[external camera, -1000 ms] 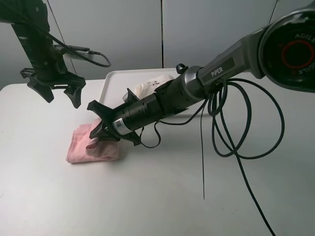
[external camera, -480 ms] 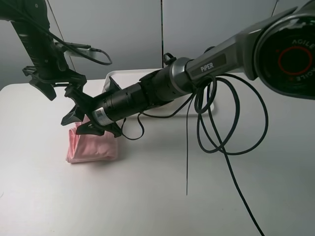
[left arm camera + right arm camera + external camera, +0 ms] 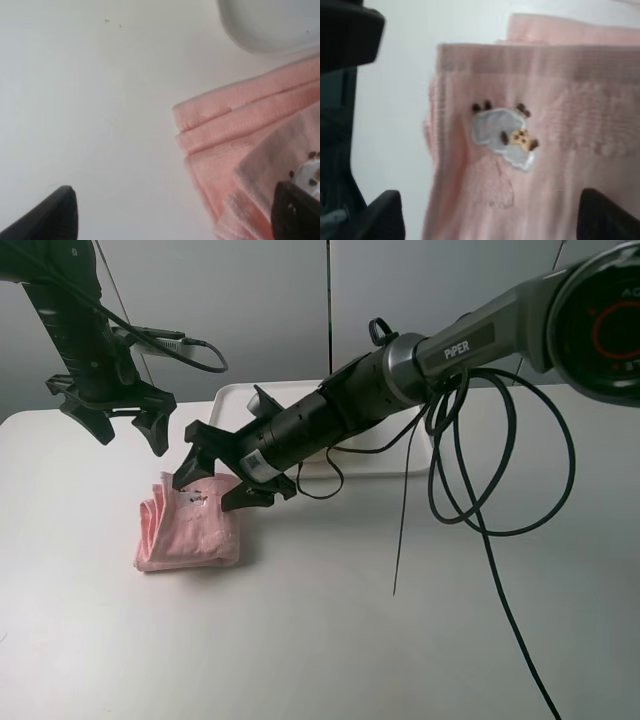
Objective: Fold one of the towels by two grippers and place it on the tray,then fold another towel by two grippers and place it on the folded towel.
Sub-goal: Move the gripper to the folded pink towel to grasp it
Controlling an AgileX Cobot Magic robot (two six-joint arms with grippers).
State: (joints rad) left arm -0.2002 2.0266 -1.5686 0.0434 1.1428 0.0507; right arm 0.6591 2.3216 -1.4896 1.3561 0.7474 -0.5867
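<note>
The pale pink towel (image 3: 190,530) lies folded on the table, with a small embroidered patch (image 3: 504,135) on its top layer. My right gripper (image 3: 206,494) hovers just over the towel's back edge, open and holding nothing; the towel (image 3: 545,100) fills the right wrist view between the fingers. My left gripper (image 3: 130,443) hangs open above the table behind the towel's left end, and the left wrist view shows the towel's layered corner (image 3: 240,125). The white tray (image 3: 232,400) stands behind. The cream-white towel is hidden behind the right arm.
The right arm and its looping black cables (image 3: 480,470) stretch across the table's middle and over the tray. A rounded tray corner (image 3: 265,25) shows in the left wrist view. Bare white tabletop (image 3: 300,640) lies in front of the towel.
My right gripper has opened and let go of the pink towel's folded layer, which now lies flat with the patch on top. The left gripper has stayed open, hardly moving.
</note>
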